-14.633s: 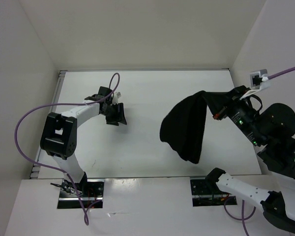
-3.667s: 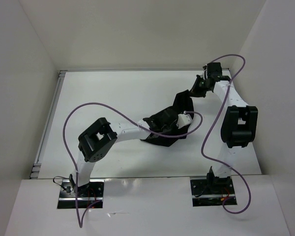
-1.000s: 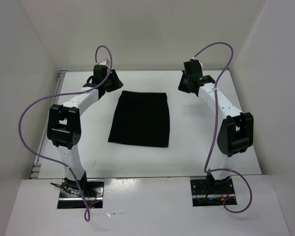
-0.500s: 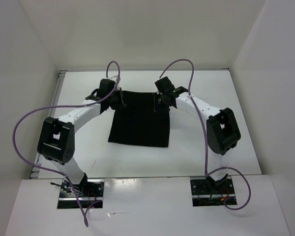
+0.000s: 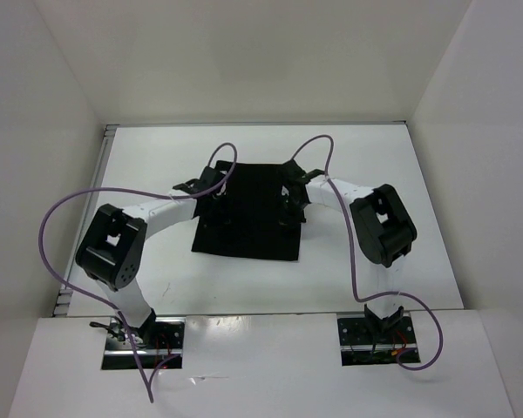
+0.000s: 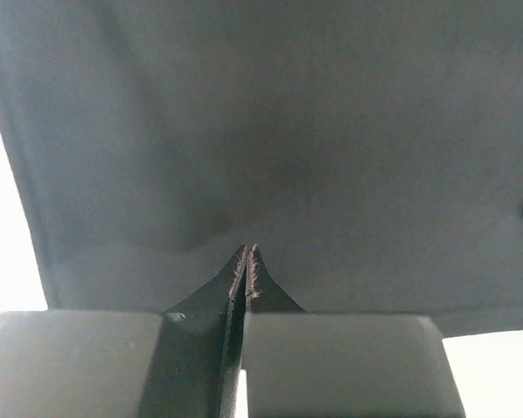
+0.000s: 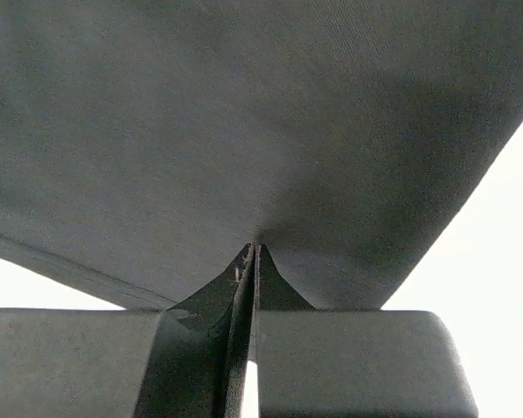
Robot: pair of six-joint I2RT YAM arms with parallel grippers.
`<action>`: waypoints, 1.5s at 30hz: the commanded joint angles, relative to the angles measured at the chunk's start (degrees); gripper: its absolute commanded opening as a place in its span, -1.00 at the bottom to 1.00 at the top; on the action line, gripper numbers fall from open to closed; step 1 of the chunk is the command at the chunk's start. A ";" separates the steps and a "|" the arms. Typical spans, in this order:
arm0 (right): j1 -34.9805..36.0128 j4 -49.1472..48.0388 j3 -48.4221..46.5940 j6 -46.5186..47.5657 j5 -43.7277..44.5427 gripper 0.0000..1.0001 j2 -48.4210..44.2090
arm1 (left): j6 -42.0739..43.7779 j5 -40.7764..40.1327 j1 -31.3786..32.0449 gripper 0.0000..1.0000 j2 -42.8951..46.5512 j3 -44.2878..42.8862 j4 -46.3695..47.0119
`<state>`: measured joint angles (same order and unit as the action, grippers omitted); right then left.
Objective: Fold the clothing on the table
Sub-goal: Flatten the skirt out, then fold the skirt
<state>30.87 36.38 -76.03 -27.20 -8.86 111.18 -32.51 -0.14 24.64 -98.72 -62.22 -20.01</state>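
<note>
Pinching the clothing (image 5: 244,235) now with the left claw (image 6: 247,252) and the right claw (image 7: 250,251), both just pressed together after being wider. Holding it right at the tips, with more cloth spread ahead on the table (image 5: 139,174). Means starting the fold.

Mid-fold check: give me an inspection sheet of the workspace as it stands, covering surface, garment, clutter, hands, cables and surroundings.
Surface: white table, smooth and plain.
Job's things: black clothing lies mid-table, its near edge flat on the surface and its far part gripped at both sides.
Clutter: nothing seen.
Hands: left hand is shut on the clothing's left side and right hand on its right side; both wrist views show fabric pinched at the closed tips.
Cables: left purple cable loops wide off the table's left edge; right purple cable arches above the arm.
Surroundings: white walls on three sides; arm bases at the near edge.
</note>
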 commanded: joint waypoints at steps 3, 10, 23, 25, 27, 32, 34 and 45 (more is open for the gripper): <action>0.33 2.03 4.57 -0.75 -0.89 -0.92 -0.78 | -3.52 -2.06 3.30 -0.99 -1.57 2.88 -3.80; 0.33 3.08 11.51 -2.50 -2.03 -0.92 -2.54 | -4.14 -0.22 7.08 -0.99 -4.81 7.19 -4.51; 0.86 17.39 11.62 -5.66 1.47 -0.94 -14.22 | -4.14 8.06 17.98 -0.99 4.65 9.93 -12.67; 0.86 18.89 5.32 -5.67 5.23 -0.89 -15.46 | -2.48 3.50 17.98 -0.99 6.25 5.28 -16.98; 0.24 21.00 0.82 -5.67 8.15 -0.74 -16.17 | -1.16 0.77 16.85 -0.99 7.48 1.33 -20.83; -4.76 21.54 -11.32 -4.01 14.48 -0.44 -17.75 | 2.53 -4.69 10.52 -0.62 9.77 -11.14 -22.36; -8.45 18.30 -13.78 -2.96 14.49 -0.34 -17.75 | 3.68 -4.69 8.15 -0.17 9.77 -13.27 -18.15; -17.07 6.60 -23.19 8.39 5.53 -0.14 -4.31 | 10.35 1.54 -5.48 0.26 -6.55 -24.17 0.41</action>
<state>14.04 47.55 -95.35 -23.81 -0.03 103.35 -25.71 -1.04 20.95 -101.03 -84.25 -23.88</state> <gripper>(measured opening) 0.416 0.616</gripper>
